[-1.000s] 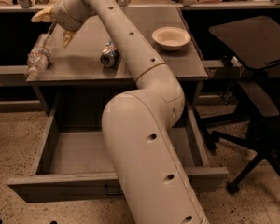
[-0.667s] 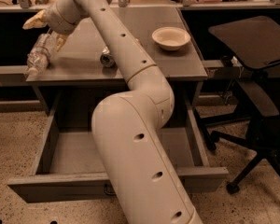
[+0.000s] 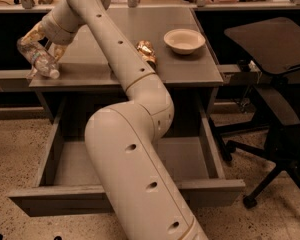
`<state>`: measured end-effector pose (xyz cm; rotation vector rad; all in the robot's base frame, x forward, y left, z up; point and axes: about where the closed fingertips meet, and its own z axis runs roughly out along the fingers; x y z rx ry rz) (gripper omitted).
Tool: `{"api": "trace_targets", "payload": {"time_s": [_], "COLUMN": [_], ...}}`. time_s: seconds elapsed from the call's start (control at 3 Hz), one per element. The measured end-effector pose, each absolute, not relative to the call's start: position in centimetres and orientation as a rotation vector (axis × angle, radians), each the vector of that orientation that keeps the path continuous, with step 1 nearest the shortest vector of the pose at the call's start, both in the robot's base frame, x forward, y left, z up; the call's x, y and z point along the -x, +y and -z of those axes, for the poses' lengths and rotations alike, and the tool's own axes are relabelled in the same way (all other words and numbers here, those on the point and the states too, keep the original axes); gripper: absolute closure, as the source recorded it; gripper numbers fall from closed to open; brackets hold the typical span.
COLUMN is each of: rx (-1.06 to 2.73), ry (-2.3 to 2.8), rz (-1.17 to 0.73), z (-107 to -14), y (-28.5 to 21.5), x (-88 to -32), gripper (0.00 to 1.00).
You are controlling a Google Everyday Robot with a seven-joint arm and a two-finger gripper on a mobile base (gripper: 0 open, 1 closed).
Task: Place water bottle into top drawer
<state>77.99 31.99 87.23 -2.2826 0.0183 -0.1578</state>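
1. My gripper (image 3: 44, 46) is in the upper left of the frame, over the left end of the grey table (image 3: 190, 66).
2. Its two fingers (image 3: 33, 34) sit on both sides of the water bottle (image 3: 40, 62) and are still open around it. I do not have hold of the bottle yet.
3. The water bottle is clear and crinkly. It is tilted, with one end up by my gripper and the other end down and to the right.
4. The low end of the bottle is right by the front left corner of the table. I cannot tell if it touches the table top.
5. My arm (image 3: 125, 149) is big and cream white. It runs from the bottom middle of the frame up to the upper left, and it hides part of the table and part of the drawer.
6. The top drawer (image 3: 215, 189) is pulled out wide in the lower half of the frame, under the table. The parts of its inside that I can see have nothing in them.
7. A gold-brown crinkly thing (image 3: 146, 51) lies on the table near the middle, just beside my arm.
8. A pale bowl (image 3: 184, 40) sits on the table to the right of the crinkly thing, a little apart from it.
9. A black chair (image 3: 270, 49) stands at the right side of the frame, next to the table.
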Motion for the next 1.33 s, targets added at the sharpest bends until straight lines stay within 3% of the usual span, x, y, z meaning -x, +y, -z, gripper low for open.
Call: {"api": "trace_targets", "payload": {"time_s": [0.67,1.0,1.33], "rx": [2.362,2.331,2.159], "ry": [0.078,0.104,0.148], "rz": [0.131,0.12,0.069], "z": [-85.6,-85.3,-85.8], "y": [31.5,30.8,29.2], "x": [-78.1,-78.7,-80.1], "gripper": [0.36,0.55,0.86]}}
